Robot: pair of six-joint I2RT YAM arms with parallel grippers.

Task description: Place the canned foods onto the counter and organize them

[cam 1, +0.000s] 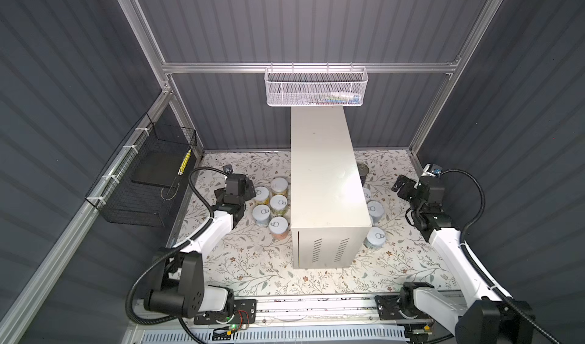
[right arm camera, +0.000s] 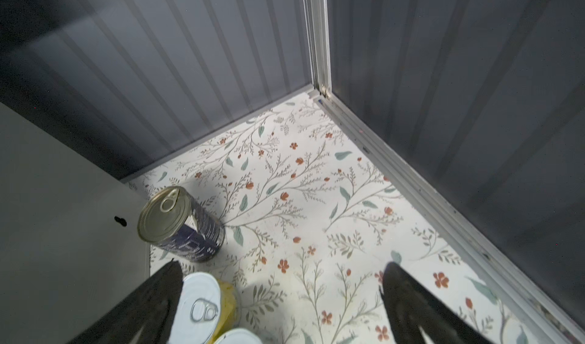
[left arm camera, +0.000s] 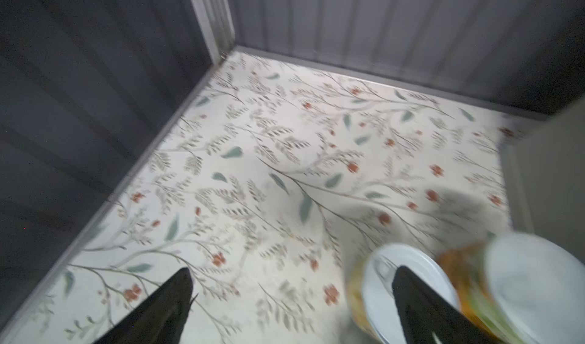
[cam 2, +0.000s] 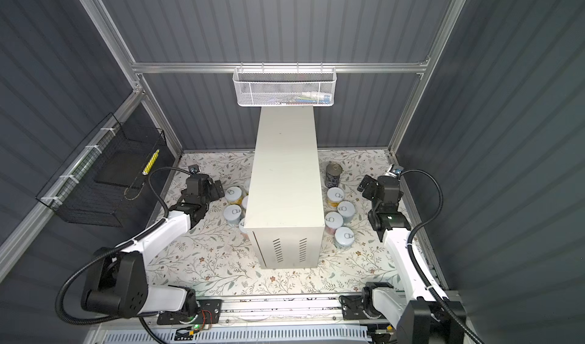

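Far left, on the side wall: black wire basket (cam 1: 139, 184), with a yellow striped stick (cam 1: 184, 162) leaning inside and a dark flat panel (cam 1: 155, 168) on its bottom.

Next, left hand (left arm camera: 292, 272) low over the floral mat (cam 1: 253, 263), spread wide, gripping nothing. Just to its right, left cans (cam 1: 279, 203): five, small, upright, white pull-tab lids up, packed together between hand and counter (cam 1: 323, 174). In the blurred left wrist view, one black finger (left arm camera: 421, 301) crossing in front of a yellow-labelled can's lid; touching or not, cannot tell.

In the middle, counter standing lengthwise, vent slits on the near end face. Above its far end, white mesh basket (cam 1: 315, 89) hooked on the rail, holding a few pale coloured items too small to name.

Right of the counter, tall dark-blue can (cam 2: 334, 173) farthest back, then right cans (cam 2: 345, 209), four in a staggered line toward the front, all upright on the mat.

Far right, right hand (right arm camera: 281, 265), likewise spread wide and empty, near the dark-blue can and the rearmost small can.
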